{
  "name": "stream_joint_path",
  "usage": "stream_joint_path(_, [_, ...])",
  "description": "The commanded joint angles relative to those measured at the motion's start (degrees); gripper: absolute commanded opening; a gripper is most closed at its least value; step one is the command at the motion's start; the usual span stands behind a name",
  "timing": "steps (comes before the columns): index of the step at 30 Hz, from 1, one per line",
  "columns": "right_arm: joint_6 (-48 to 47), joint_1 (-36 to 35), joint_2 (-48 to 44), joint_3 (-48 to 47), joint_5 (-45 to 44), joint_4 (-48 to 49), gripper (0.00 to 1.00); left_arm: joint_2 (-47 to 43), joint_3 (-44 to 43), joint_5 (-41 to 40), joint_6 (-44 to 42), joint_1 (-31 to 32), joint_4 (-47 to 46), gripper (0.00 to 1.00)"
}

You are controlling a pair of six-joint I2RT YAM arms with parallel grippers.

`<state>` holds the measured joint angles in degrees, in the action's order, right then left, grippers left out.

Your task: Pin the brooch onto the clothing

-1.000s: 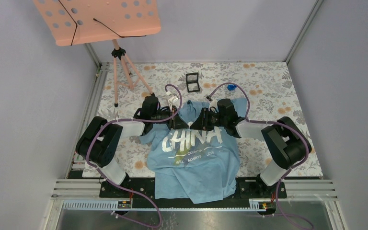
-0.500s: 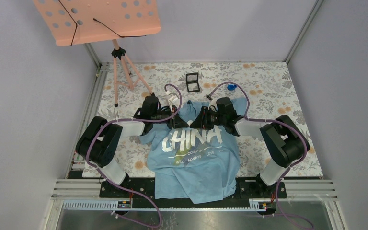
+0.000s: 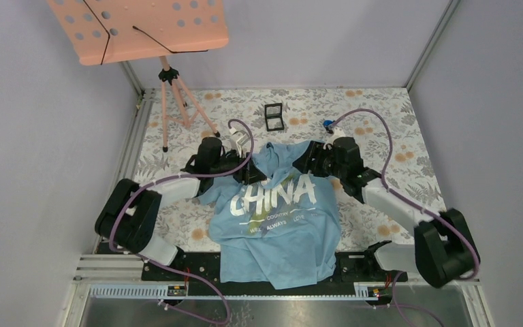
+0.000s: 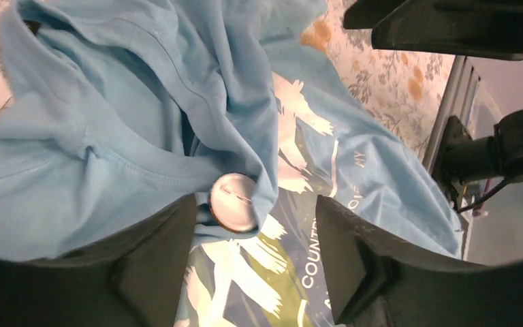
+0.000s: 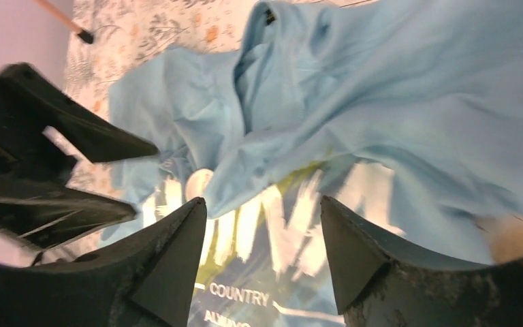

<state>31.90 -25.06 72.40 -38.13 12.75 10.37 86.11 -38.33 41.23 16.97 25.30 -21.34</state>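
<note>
The light blue T-shirt (image 3: 279,225) lies crumpled on the floral tabletop (image 3: 388,136). Its white "CHINA" lettering faces up and its hem hangs over the near edge.

The left fingers (image 3: 255,177) stand apart over the shirt's chest, just past the first letters. In the left wrist view the brooch (image 4: 233,211) sits between them. It is a small pale round disc with a thin pin line across its face. It lies close against the tip of the finger on the view's left and well clear of the other one. I cannot tell whether it touches that tip. It rests on the edge of a fold of blue cloth that bunches up beyond the fingertips, with the white and yellow-green print showing beneath the fingers.

The right fingers (image 3: 308,157) are also spread, with nothing clamped between them. They sit over the shirt's upper edge, near the last letters. Their own view is blurred. Rumpled blue fabric fills the gap between them, with the lettering below and the open left fingers off to one side.

Beyond both sets of fingers, a small black square case (image 3: 274,116) lies on the tabletop. A small blue trinket (image 3: 328,125) sits just behind the right wrist. A pink perforated stand (image 3: 139,27) on a tripod is beyond the left arm.
</note>
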Motion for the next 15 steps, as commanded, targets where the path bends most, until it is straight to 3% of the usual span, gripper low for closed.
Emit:
stream_joint_path(1, [-7.43,0.89,-7.86,-1.63,-14.11,-17.99,0.72,-10.44,3.12,-9.73,0.79,0.10,-1.95,0.77])
stream_joint_path(4, [-8.98,2.19,-11.81,-1.66,-19.47,-23.33,0.78,-16.46,4.03,-20.36,3.36,0.03,3.28,0.85])
stream_joint_path(8, [-9.85,5.95,-11.96,-2.07,-21.44,-26.72,0.82,-17.01,1.33,-33.85,6.41,-0.31,13.86,0.90])
stream_joint_path(15, [-9.91,14.91,-0.05,-7.95,-15.11,-27.15,0.87,-7.87,-5.50,-37.42,10.97,-2.97,21.21,0.93])
